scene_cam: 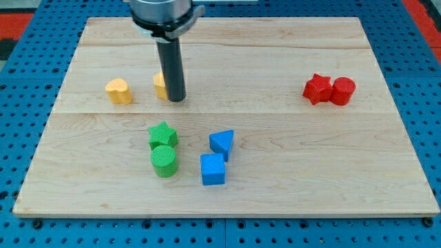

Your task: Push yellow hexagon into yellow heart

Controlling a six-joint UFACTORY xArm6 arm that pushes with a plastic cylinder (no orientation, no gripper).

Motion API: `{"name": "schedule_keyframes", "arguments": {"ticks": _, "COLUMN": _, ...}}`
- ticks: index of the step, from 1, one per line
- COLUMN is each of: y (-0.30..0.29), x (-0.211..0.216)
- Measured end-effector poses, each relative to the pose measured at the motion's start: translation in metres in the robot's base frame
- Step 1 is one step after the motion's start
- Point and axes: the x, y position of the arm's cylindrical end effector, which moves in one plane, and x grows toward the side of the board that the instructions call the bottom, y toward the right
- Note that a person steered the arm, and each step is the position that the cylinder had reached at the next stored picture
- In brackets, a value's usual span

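The yellow heart [118, 90] lies on the wooden board at the view's upper left. The yellow hexagon [160, 85] sits a short way to its right, partly hidden behind my rod. My tip [177, 99] rests on the board against the hexagon's right side. A gap of bare wood separates the hexagon from the heart.
A green star [162, 135] and a green cylinder [164, 161] sit together below the tip. A blue triangle [222, 142] and a blue cube [213, 169] lie to their right. A red star [316, 88] and a red cylinder [342, 91] touch at the right.
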Motion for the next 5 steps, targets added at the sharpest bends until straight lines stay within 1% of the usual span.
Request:
{"name": "schedule_keyframes", "arguments": {"ticks": 1, "y": 0.044, "x": -0.002}}
{"name": "schedule_keyframes", "arguments": {"ticks": 2, "y": 0.06, "x": -0.023}}
{"name": "schedule_keyframes", "arguments": {"ticks": 4, "y": -0.038, "x": -0.025}}
{"name": "schedule_keyframes", "arguments": {"ticks": 5, "y": -0.056, "x": -0.024}}
